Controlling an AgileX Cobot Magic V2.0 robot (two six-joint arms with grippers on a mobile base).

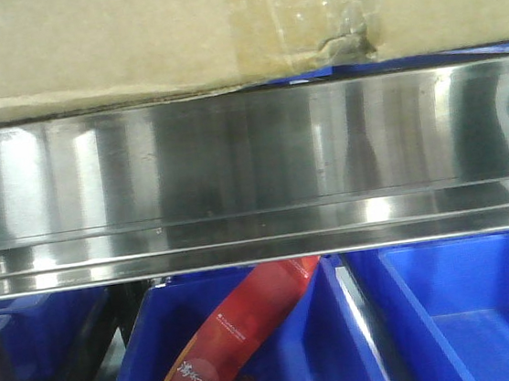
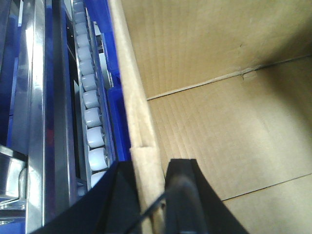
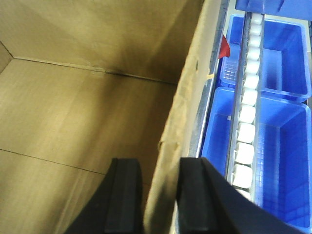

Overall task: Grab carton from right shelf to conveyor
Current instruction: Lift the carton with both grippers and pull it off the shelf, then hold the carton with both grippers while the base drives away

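The carton (image 1: 127, 39), plain brown cardboard with clear tape on its seam, sits on the right shelf above its shiny steel front rail (image 1: 232, 156). In the left wrist view I look into the open carton (image 2: 219, 97). My left gripper (image 2: 151, 168) straddles its left wall, one finger outside and one inside, shut on the wall. In the right wrist view the carton (image 3: 73, 97) fills the left side. My right gripper (image 3: 161, 165) straddles its right wall the same way, shut on it. The conveyor is out of view.
Blue plastic bins (image 1: 471, 313) stand under the rail, and one holds a red packet (image 1: 243, 330). White roller tracks run beside the carton on the left (image 2: 92, 112) and on the right (image 3: 246, 117). More blue bins (image 3: 282, 63) lie below the right track.
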